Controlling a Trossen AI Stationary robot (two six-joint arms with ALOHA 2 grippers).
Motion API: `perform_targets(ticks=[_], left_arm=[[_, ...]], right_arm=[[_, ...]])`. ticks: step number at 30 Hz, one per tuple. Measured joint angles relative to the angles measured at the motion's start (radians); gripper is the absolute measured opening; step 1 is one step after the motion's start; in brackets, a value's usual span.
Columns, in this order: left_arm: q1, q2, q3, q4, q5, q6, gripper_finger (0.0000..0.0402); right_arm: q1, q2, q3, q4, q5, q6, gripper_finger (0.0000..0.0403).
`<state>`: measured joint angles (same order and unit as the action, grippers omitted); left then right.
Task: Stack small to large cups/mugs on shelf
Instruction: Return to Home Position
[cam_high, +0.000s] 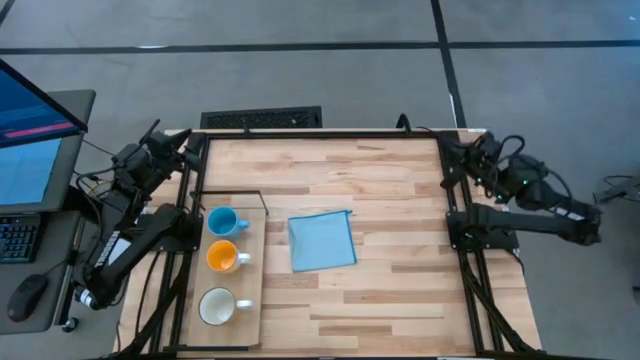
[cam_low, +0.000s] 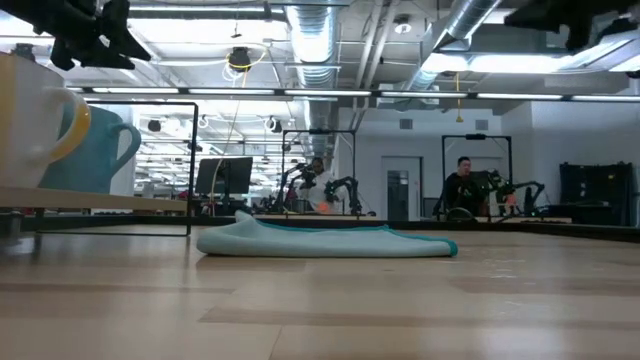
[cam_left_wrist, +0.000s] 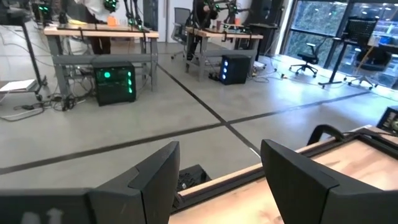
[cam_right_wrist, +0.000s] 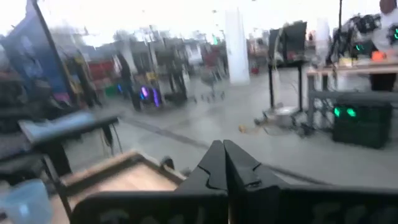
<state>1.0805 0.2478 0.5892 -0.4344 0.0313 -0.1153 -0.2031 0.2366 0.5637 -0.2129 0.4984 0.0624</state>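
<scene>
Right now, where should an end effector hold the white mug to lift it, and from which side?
Probably the handle of the white mug: it sticks out toward the table's middle, clear of the orange mug next to it on the shelf. Come from that open side, or from above, since the mug stands upright.

left arm (cam_high: 135, 240) folded at its side, left tool (cam_left_wrist: 217, 165) fingers apart; right arm (cam_high: 545, 222) folded, right tool (cam_right_wrist: 224, 152) fingers together
</scene>
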Motion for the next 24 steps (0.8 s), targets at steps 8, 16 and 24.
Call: perform_targets(ticks=[8, 16, 24], left_arm=[[0.000, -0.008, -0.044, 0.020, 0.016, -0.035, 0.0217], [0.000, -0.107, -0.224, 0.182, 0.003, -0.091, 0.0217], [0.000, -0.227, -0.317, 0.163, -0.030, -0.091, 0.0217]], right_arm=[[0.000, -0.231, -0.207, 0.035, -0.037, 0.007, 0.0006], [-0.002, -0.230, -0.254, 0.063, -0.050, -0.010, 0.0008], [-0.002, -0.234, -0.253, 0.060, -0.052, -0.017, 0.0010]])
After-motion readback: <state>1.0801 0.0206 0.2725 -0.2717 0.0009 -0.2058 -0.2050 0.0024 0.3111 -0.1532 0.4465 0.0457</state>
